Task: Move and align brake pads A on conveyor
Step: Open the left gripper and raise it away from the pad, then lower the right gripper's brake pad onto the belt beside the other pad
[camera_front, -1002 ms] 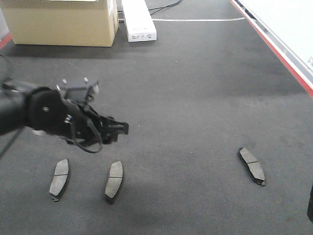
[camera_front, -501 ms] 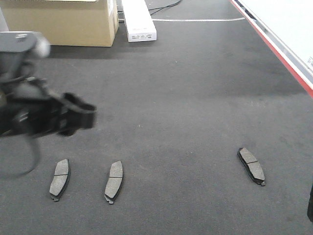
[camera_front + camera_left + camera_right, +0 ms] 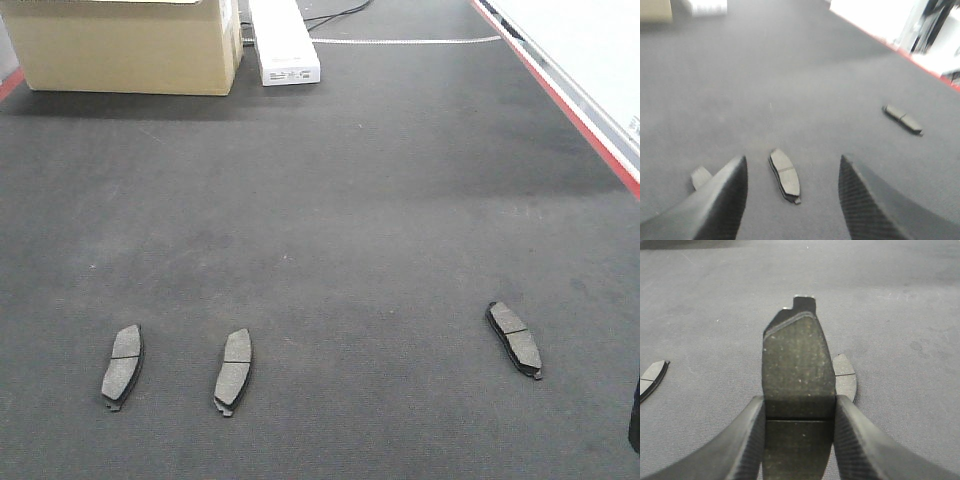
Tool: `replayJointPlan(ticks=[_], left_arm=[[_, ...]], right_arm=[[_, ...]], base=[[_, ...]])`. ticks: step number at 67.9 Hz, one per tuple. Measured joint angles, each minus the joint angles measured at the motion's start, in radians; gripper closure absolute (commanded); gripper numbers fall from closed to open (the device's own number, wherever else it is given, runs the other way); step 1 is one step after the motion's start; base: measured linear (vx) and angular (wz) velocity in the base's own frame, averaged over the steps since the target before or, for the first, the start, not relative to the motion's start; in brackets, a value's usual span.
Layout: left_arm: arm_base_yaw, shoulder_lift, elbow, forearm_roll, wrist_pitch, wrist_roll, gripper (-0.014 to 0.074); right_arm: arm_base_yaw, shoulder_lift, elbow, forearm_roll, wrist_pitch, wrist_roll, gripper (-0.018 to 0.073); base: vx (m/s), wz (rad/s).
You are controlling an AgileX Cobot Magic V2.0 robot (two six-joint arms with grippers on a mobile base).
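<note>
A pad (image 3: 798,375) is gripped across its width between the fingers of the right pincer (image 3: 798,440), jutting forward over the belt (image 3: 900,315); another pad (image 3: 845,377) lies just beyond. The left pincer (image 3: 792,195) is spread, empty, a pad (image 3: 785,175) between its tips. The pads are judged stiff, dense, gritty; the long edges suit gripping.

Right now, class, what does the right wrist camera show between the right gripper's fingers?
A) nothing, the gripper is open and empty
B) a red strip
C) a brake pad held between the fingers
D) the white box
C: in the right wrist view the right gripper has both fingers pressed against the sides of a dark brake pad, which sticks out ahead of them above the conveyor.
</note>
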Motion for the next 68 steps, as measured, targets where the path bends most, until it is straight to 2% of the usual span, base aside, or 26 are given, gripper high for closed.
replayJointPlan(ticks=[9,22,37,68], left_arm=[[0.0,-0.193,0.034,0.0,0.045,0.013,0.0189],[0.0,-0.327,0.056,0.001,0.074,0.013,0.0189],[0.0,-0.335,0.061,0.001,0.113,0.016,0.0189],[0.0,-0.335,0.061,0.001,0.116,0.016,0.0189]], right_arm=[[0.0,0.0,0.0,0.0,0.0,0.0,0.0564],[0.0,0.0,0.0,0.0,0.0,0.0,0.0564],[0.0,0.0,0.0,0.0,0.0,0.0,0.0564],[0.0,0.0,0.0,0.003,0.0,0.001,0.0564]], base=[[0.0,0.0],[0.0,0.0],[0.0,0.0],[0.0,0.0]])
